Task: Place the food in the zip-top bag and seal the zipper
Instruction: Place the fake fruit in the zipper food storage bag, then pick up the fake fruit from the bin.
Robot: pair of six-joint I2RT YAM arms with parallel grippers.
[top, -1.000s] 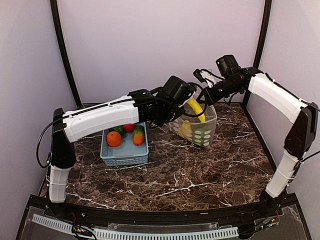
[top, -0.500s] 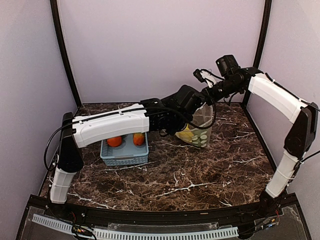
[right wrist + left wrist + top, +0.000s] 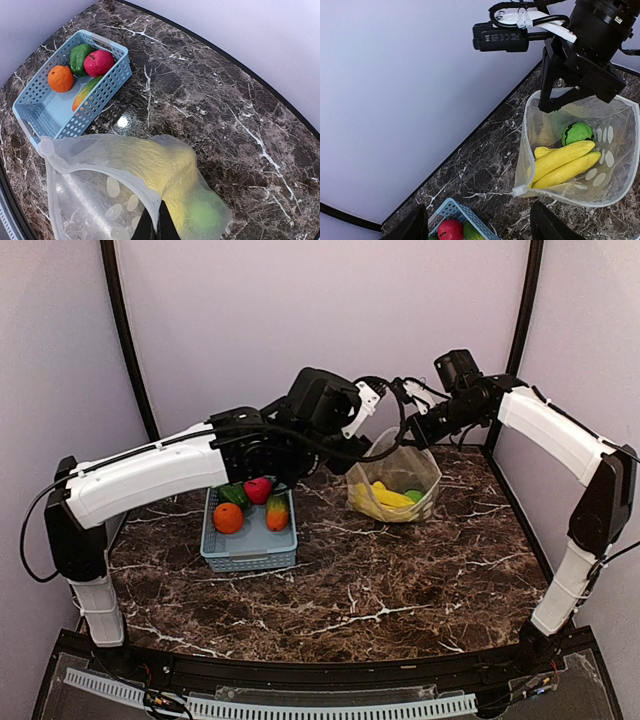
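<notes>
Counting from the overhead view: bag (image 3: 425, 472) stands at 1 o'clock on the table (image 3: 380, 590), mouth open, with two bananas and one green piece (image 3: 413, 496) inside. Basket (image 3: 250, 558) at 10 o'clock holds four items: orange (image 3: 228, 518), pepper (image 3: 235, 494), apple (image 3: 258, 490), orange-green piece (image 3: 277, 510). Your left gripper (image 3: 365, 405) hovers at 11 o'clock of the bag.

Left wrist view: its fingers (image 3: 415, 227) are spread wide with nothing between them; released. Right gripper (image 3: 552, 105) pinches the bag's rim at 12 o'clock. Zipper (image 3: 524, 145) runs down the 9 o'clock edge, unpressed.

Right wrist view: right jaws are clenched on the bag film, basket at 10 o'clock.

Tally, as judged: you have three pieces bagged, four to move, sealing not begun.
</notes>
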